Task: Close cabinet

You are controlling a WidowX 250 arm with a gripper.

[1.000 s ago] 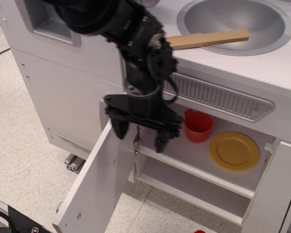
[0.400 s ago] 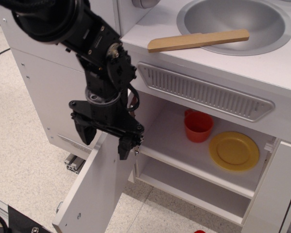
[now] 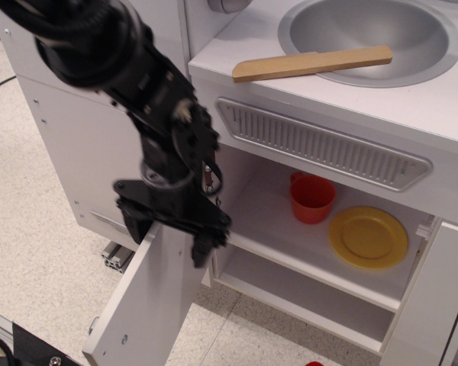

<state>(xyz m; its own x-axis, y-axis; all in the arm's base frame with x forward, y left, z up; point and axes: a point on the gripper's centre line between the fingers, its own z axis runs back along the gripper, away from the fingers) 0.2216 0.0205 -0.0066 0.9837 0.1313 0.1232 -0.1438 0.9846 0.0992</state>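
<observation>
The white cabinet (image 3: pixel 320 293) stands open under the counter, with one inner shelf. Its flat white door (image 3: pixel 149 305) is swung out to the left, toward the camera. My black gripper (image 3: pixel 170 238) hangs over the door's top edge. Its fingers (image 3: pixel 202 248) are spread apart, one on each side of the edge, holding nothing. The door's handle is hidden.
A red cup (image 3: pixel 312 198) and a yellow plate (image 3: pixel 368 236) sit on the shelf. A wooden spatula (image 3: pixel 313 63) lies across the metal sink (image 3: pixel 370 34) on the counter. Another white door (image 3: pixel 431 305) is at the right. A metal rail foot (image 3: pixel 116 255) sits on the floor.
My gripper has swung left from in front of the shelf to the door's top edge and dropped slightly lower. The door has not visibly moved.
</observation>
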